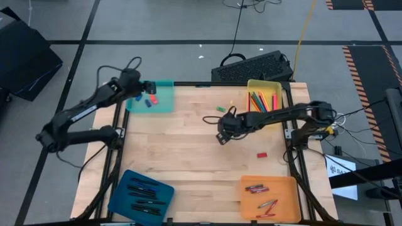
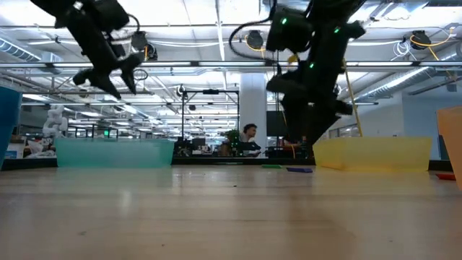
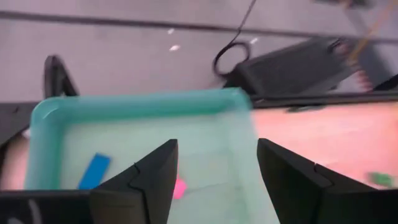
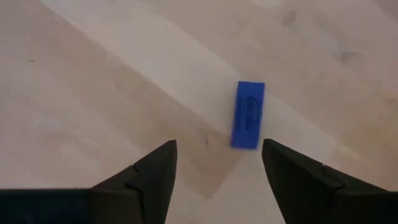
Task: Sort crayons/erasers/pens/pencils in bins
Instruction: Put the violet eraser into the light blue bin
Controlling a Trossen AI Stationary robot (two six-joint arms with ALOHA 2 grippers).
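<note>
Right gripper (image 4: 214, 180) hangs spread wide over blue eraser (image 4: 248, 114), which lies flat on bare table (image 1: 188, 157) mid-board. Best to centre the fingers across its narrow sides, drop straight, then pinch. Left gripper (image 3: 214, 180) is spread, empty, over teal bin (image 3: 143, 106).

the table (image 1: 188, 157) is pale, smooth wood with a matt grain, the teal bin (image 3: 143, 118) is translucent, slightly glossy plastic, and the blue eraser (image 4: 248, 114) on the wood looks matt and rubbery.
</note>
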